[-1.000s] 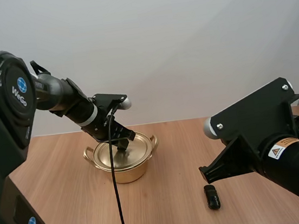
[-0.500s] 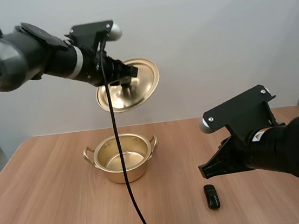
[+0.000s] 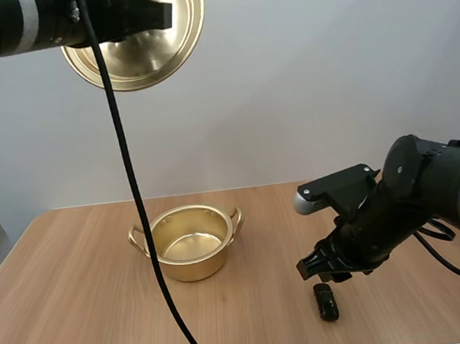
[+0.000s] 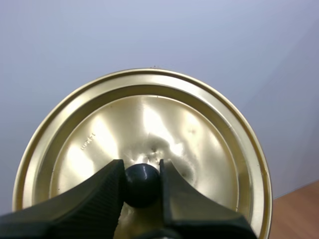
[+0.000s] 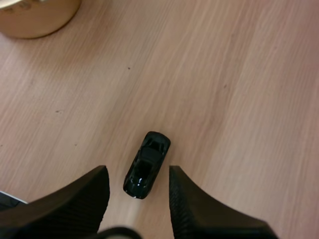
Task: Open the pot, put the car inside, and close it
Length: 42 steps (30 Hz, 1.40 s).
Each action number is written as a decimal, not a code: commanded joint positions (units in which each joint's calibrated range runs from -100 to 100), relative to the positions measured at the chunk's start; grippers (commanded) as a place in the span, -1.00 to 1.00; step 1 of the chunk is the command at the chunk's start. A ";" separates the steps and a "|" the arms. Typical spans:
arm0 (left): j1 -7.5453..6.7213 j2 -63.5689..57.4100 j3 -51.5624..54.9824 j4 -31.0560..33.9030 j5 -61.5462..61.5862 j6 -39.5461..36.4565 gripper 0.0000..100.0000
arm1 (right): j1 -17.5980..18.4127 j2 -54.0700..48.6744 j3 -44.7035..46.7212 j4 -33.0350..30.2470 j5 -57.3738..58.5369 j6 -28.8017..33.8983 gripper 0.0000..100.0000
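Up goes the lid (image 3: 134, 64), now high above the open pot (image 3: 193, 269), its knob (image 4: 142, 186) pinched in the left gripper (image 4: 142, 172). Right gripper (image 5: 138, 173) hangs spread over the car (image 5: 148, 162) on the table (image 3: 97, 322); it should straddle the narrow sides, then close.

Light wooden table (image 3: 81, 324) with fine straight grain, plain pale wall (image 3: 328, 84) standing behind its far edge

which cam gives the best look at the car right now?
Right wrist view. The car lies whole on the table, seen close just below the open right hand. The high view shows the car as a small dark shape under that hand. The left wrist view faces the lid.
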 commanded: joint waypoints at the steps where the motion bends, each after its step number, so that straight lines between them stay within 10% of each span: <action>1: 0.03 -6.19 0.04 -0.10 2.23 -0.86 -1.00 | -0.02 3.21 0.02 0.42 0.10 -0.43 0.32; 31: 0.03 -6.19 0.04 -0.10 6.40 -1.09 -1.00 | -0.02 20.56 0.02 2.64 -5.98 -4.13 0.65; 37: 0.03 -6.19 0.04 -0.10 6.40 -1.09 -1.00 | -0.02 24.54 0.02 2.39 -7.33 -4.66 0.06; 42: 0.03 -6.19 0.04 0.01 6.76 -1.09 -1.00 | -0.02 26.30 0.02 0.39 -14.04 -6.00 -1.00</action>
